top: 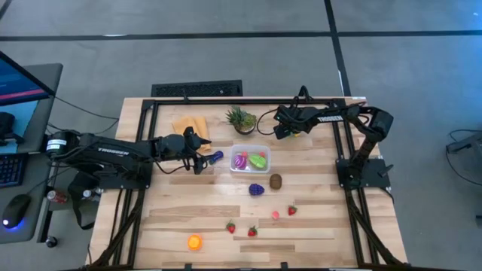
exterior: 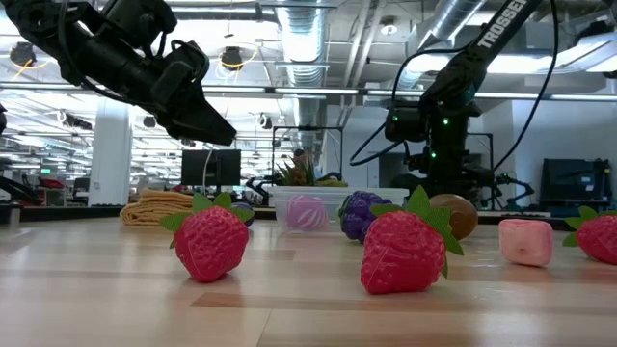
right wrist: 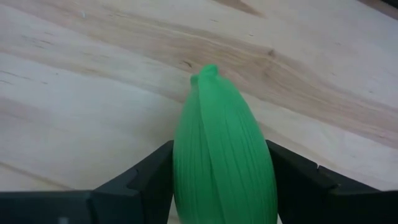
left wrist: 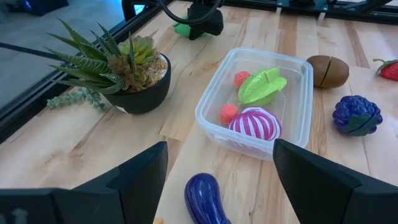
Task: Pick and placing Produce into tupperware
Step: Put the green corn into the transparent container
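The clear tupperware (top: pixel 251 159) sits mid-table and holds a purple-white toy (left wrist: pixel 255 123), a green one (left wrist: pixel 261 86) and two small orange-red pieces. My left gripper (left wrist: pixel 217 186) is open and hovers above the table by the tupperware's left side. A purple eggplant (left wrist: pixel 205 199) lies on the wood between its fingers. My right gripper (top: pixel 280 130) is near the far edge, right of the potted plant, shut on a green ribbed toy vegetable (right wrist: pixel 224 155). Loose produce lies nearer: purple berry cluster (top: pixel 257 189), brown kiwi (top: pixel 276 181), strawberries (top: pixel 291 211), an orange (top: pixel 195 242). My right gripper pinches the green ribbed vegetable between its two fingers (right wrist: pixel 146 177), one on each long side. The vegetable lies along the fingers, and its pointed tip (right wrist: pixel 208 71) sticks out past them over the wood. Whether it rests on the table I cannot tell.
A spiky plant in a dark pot (top: pixel 241 119) stands just beyond the tupperware, between the two grippers. A folded yellow cloth (top: pixel 190 125) lies at the far left of the table. A black frame rail (top: pixel 248 99) runs along the far edge.
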